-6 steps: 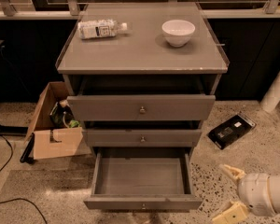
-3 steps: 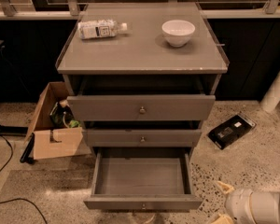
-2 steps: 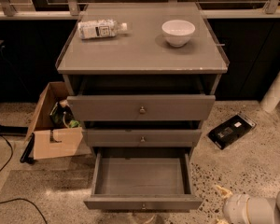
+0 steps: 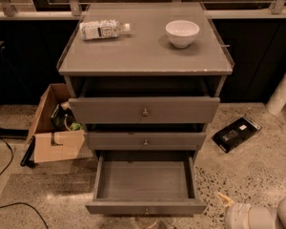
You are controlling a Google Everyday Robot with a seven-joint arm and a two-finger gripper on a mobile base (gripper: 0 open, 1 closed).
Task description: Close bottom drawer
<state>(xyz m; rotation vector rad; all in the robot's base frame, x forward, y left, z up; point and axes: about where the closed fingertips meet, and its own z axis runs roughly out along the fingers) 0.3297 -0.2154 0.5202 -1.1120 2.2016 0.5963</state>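
The bottom drawer point(image 4: 145, 180) of the grey cabinet is pulled far out, and its plain grey box is empty. Its low front panel point(image 4: 109, 207) with a small round knob point(image 4: 145, 210) sits near the lower edge of the camera view. My gripper point(image 4: 225, 200) is low at the bottom right, just right of the drawer's front corner and apart from it. Only its white wrist point(image 4: 250, 217) and a yellowish tip show; the rest is cut off by the frame edge.
The top drawer point(image 4: 144, 109) and middle drawer point(image 4: 145, 140) stand slightly out. On the cabinet top lie a plastic bottle point(image 4: 104, 29) and a white bowl point(image 4: 182, 33). A cardboard box point(image 4: 55, 128) and a cable point(image 4: 9, 204) are left; a black device point(image 4: 236, 133) lies right.
My arm has dropped lower at the bottom right, so less of it shows. The bottom drawer has not moved.
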